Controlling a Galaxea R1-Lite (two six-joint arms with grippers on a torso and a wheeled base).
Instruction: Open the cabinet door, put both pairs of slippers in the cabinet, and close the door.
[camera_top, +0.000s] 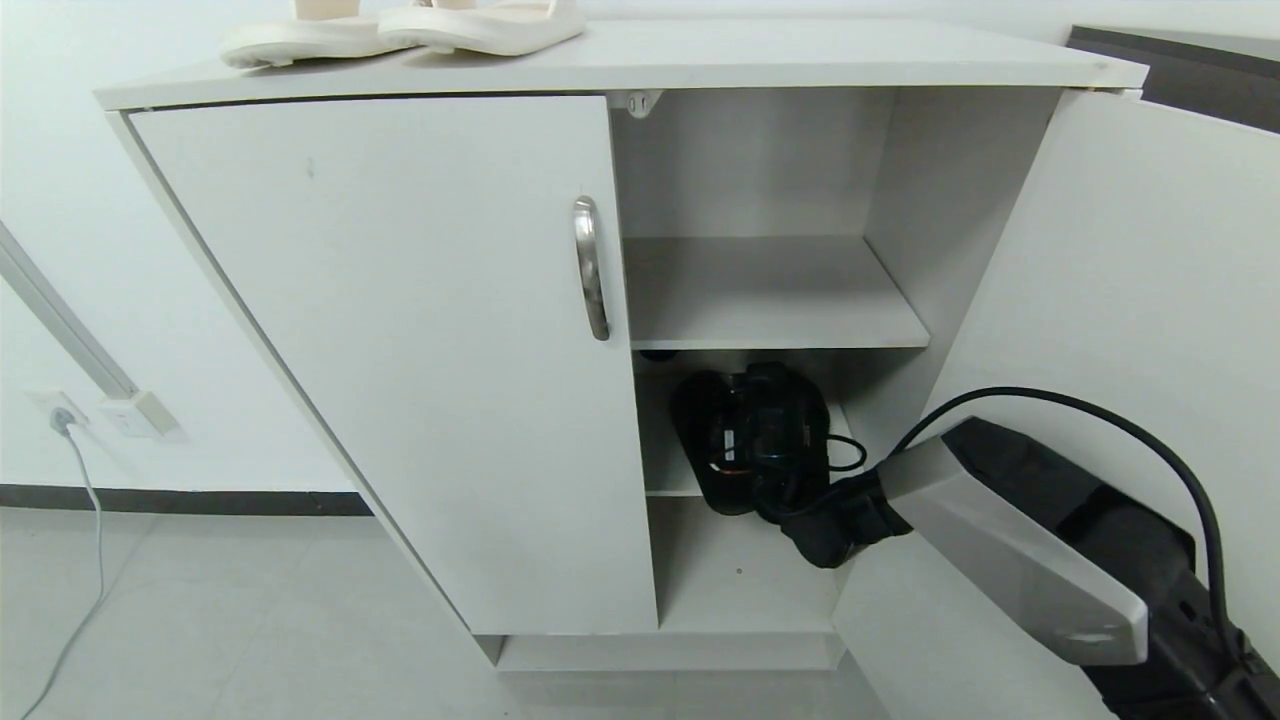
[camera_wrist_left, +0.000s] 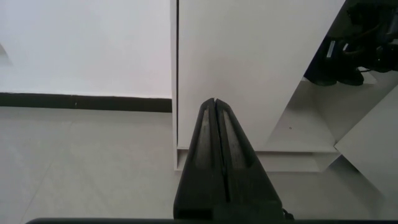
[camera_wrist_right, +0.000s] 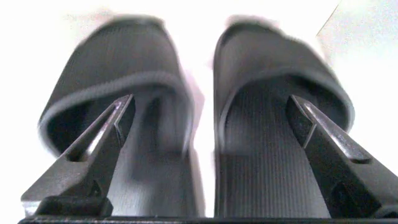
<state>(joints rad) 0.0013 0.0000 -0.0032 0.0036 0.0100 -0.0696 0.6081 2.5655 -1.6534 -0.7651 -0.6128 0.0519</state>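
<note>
Head view:
- White cabinet (camera_top: 700, 60) stands against the wall. Left door (camera_top: 400, 350) is shut, with a metal handle (camera_top: 590, 268) at its inner edge. Right door (camera_top: 1120, 280) is swung wide open.
- Cream slippers (camera_top: 400, 35) lie on top of the cabinet, over the left door.
- Black slippers (camera_top: 705, 440) sit on the lower shelf (camera_top: 655, 450) inside the open half, below the upper shelf (camera_top: 770, 290). Their near ends hang a little past the shelf's front edge.
- Right arm (camera_top: 1010, 545) comes in past the open door. Its dark end is at the black slippers, and in this view I cannot tell the two apart.
- A wall socket (camera_top: 62, 415) with a plugged cable (camera_top: 95, 540) is on the wall, well apart from the cabinet on the left.

Left wrist view:
- Left gripper (camera_wrist_left: 215, 106) is low in front of the shut left door, above the floor (camera_wrist_left: 81, 162). Its jaws are pressed together and hold nothing.
- The black slippers are visible farther off on their shelf.

Right wrist view:
- Right gripper (camera_wrist_right: 211, 109) is directly at the black slippers, which lie side by side with a pale gap between them.
- Its jaws are spread wide, with one of the fingers (camera_wrist_right: 112, 127) over each slipper. Neither slipper is clamped.
</note>
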